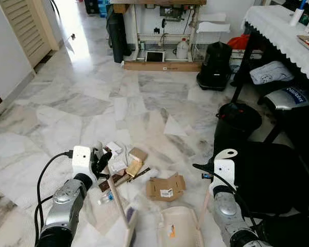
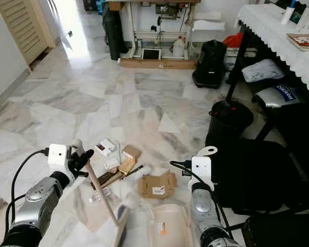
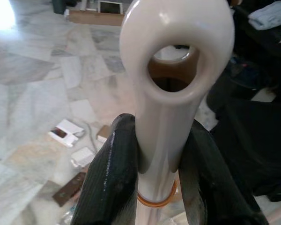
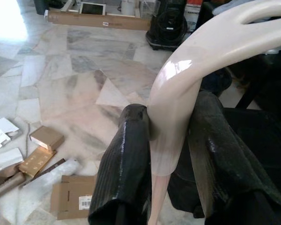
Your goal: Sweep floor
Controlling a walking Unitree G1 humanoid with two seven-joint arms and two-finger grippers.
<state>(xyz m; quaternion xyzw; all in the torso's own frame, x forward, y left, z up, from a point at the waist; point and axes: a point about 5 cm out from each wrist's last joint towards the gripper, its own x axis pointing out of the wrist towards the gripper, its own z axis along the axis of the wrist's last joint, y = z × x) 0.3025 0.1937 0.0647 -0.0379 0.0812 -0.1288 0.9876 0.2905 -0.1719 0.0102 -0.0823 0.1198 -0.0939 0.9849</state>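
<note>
My left gripper (image 1: 100, 160) is shut on the top of a cream broom handle (image 3: 165, 122), which has a hanging hole at its end. The stick (image 1: 116, 197) slants down to the broom head (image 1: 130, 230) on the floor. My right gripper (image 4: 171, 115) is shut on the curved cream handle (image 4: 178, 89) of a dustpan (image 1: 178, 229), which rests on the floor between my arms. Litter lies just ahead of both: a flattened cardboard piece (image 1: 166, 187), small boxes (image 1: 137, 154), a white card (image 1: 113, 149) and dark strips (image 1: 139, 175).
A black seat or bag (image 1: 270, 175) sits close on the right, with a round black bin (image 1: 239, 116) beyond it. A table with a white lace cloth (image 1: 280, 28) lines the right. A black appliance (image 1: 215, 66) and wooden plank (image 1: 162, 66) lie far ahead. Open marble floor (image 1: 77, 98) stretches left.
</note>
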